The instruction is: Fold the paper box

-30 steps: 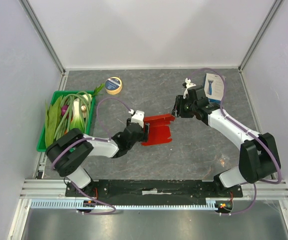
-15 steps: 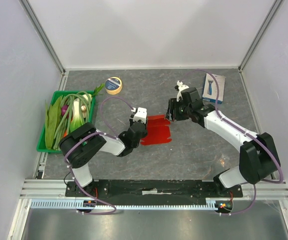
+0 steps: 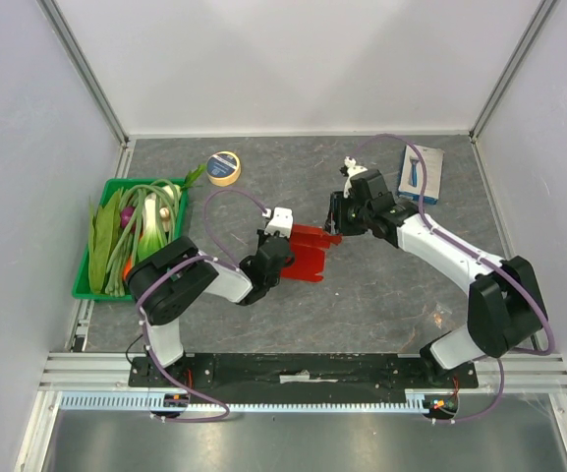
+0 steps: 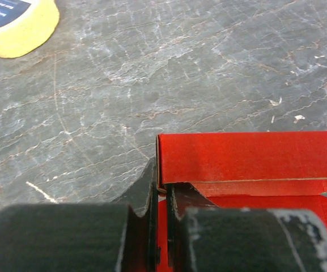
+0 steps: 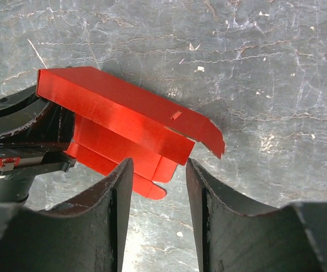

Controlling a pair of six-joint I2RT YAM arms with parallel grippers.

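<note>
The red paper box (image 3: 308, 251) lies partly folded at the middle of the table, its panels raised. My left gripper (image 3: 281, 258) is shut on the box's left edge; in the left wrist view the thin red wall (image 4: 162, 170) runs between the two pads, with the upright panel (image 4: 248, 156) just beyond. My right gripper (image 3: 334, 221) hovers over the box's far right corner, open. In the right wrist view its fingers (image 5: 118, 198) straddle a corner of the box's tabbed end (image 5: 152, 141), touching nothing.
A green tray (image 3: 88, 285) of leeks and vegetables sits at the left. A yellow tape roll (image 3: 224, 167) lies at the back, also seen in the left wrist view (image 4: 16, 25). A white-and-blue retail box (image 3: 421, 173) rests at the back right.
My left gripper has closed on the box's left edge and that edge has lifted a little. My right gripper has moved left toward the box's far corner.
</note>
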